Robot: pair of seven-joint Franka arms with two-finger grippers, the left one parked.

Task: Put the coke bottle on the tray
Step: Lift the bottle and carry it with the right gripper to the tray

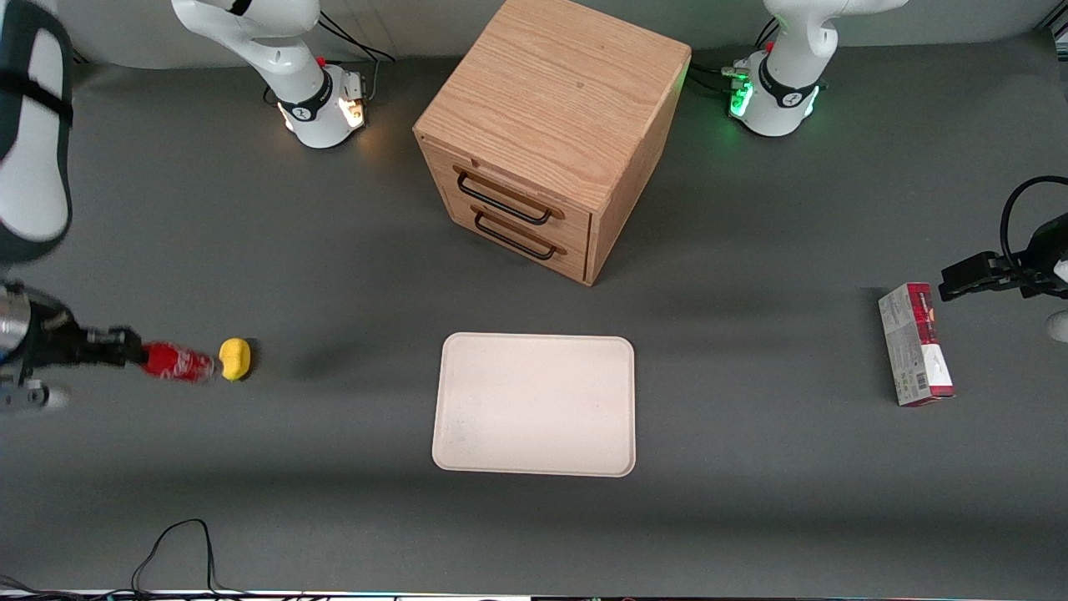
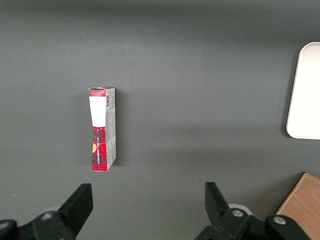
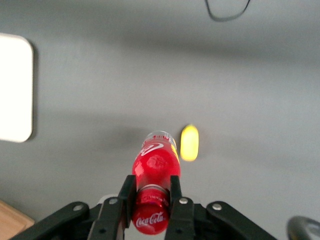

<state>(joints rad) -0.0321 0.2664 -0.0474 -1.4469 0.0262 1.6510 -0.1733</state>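
1. Clearly, the coke bottle [image 3: 156, 162] sits clamped at its neck between the gripper [image 3: 151, 192] fingers, apparently lifted off the table at the working arm's end.
2. Just beside its clear base in the front view shows a small yellow object [image 1: 235, 358].
3. Well apart lies the tray [image 1: 534, 405], nearer the camera than the wooden cabinet [image 1: 551, 125].

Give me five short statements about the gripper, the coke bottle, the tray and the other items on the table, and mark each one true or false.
1. The gripper is shut on the coke bottle. True.
2. The bottle lies on the tray. False: it is held toward the working arm's end, apart from the tray.
3. A lemon is beside the bottle. True.
4. The carton is on the cabinet. False: it lies on the table.
5. The cabinet's drawers are open. False: both are closed.
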